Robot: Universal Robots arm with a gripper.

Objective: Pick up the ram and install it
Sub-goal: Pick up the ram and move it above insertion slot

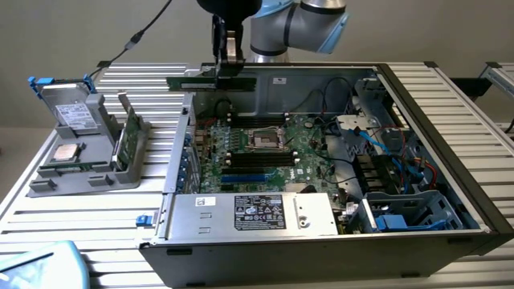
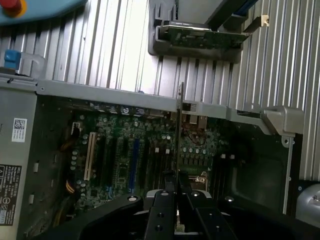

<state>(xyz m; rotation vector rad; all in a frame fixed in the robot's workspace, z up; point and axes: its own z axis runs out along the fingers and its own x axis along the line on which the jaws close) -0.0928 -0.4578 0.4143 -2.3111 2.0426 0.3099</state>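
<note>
My gripper (image 1: pixel 226 67) hangs above the back edge of the open computer case (image 1: pixel 449 120), shut on the ram (image 1: pixel 210 83). The ram is a long green stick held level, over the case's back corner at the exterior view's left. In the wrist view the ram (image 2: pixel 180 125) appears edge-on as a thin line running out from my gripper (image 2: pixel 178 186), above the motherboard (image 2: pixel 125 155). The black memory slots (image 1: pixel 253 159) lie below on the motherboard, beside the processor socket (image 1: pixel 265 139).
A grey holder (image 1: pixel 80 174) outside the case on the exterior view's left carries a boxy drive (image 1: pixel 74 113), a silver processor chip (image 1: pixel 64 153) and another green board (image 1: pixel 129 141). The power supply (image 1: pixel 249 214) fills the case front; cables and a drive cage (image 1: pixel 410 211) crowd the right.
</note>
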